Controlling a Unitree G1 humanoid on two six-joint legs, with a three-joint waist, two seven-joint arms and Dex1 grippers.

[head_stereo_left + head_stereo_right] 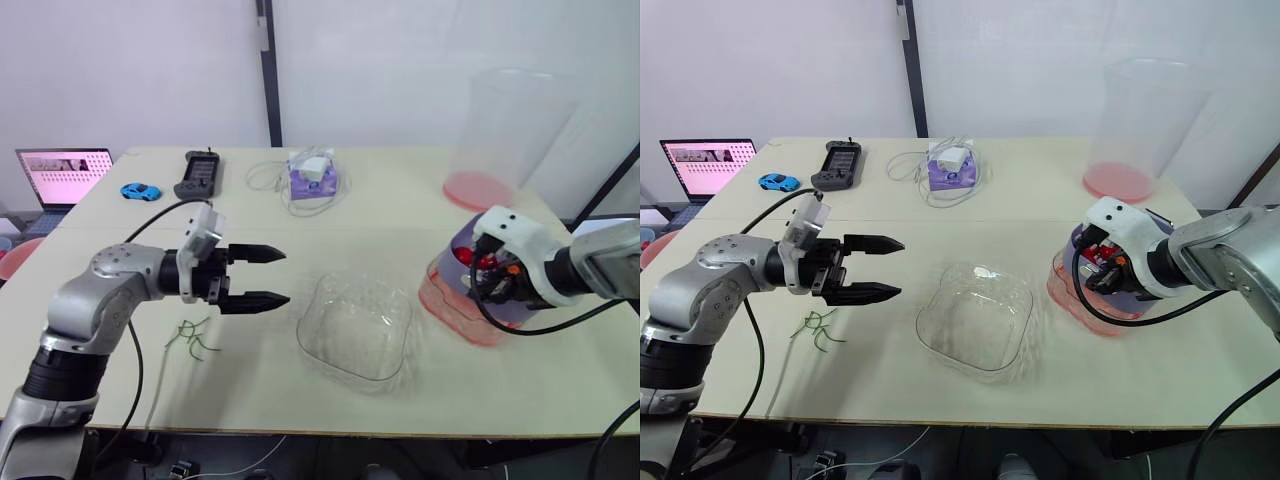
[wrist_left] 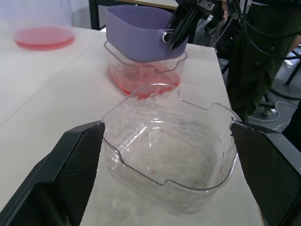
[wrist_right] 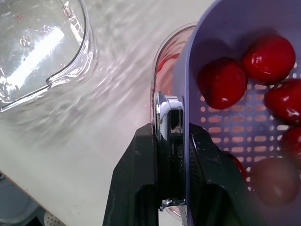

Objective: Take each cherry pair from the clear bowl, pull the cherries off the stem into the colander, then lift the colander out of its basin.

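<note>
Several cherries (image 3: 222, 82) in colander (image 3: 221, 28), right hand (image 3: 171, 133) on its rim

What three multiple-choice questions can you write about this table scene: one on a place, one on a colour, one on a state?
1. Where do the thin green cherry stems lie?
A. inside the colander
B. inside the bowl
C. on the pale table

2. What colour is the perforated plastic colander?
A. purple
B. green
C. white

3. How do the fingers of the right gripper stand?
A. wide open above the bowl
B. shut on the colander's rim
C. shut on a stem

Answers:
1 C, the stems rest on bare tabletop, outside every vessel.
2 A, its wall shows purple around the round red cherries.
3 B, both fingers press the rim between them in the right wrist view.
</note>
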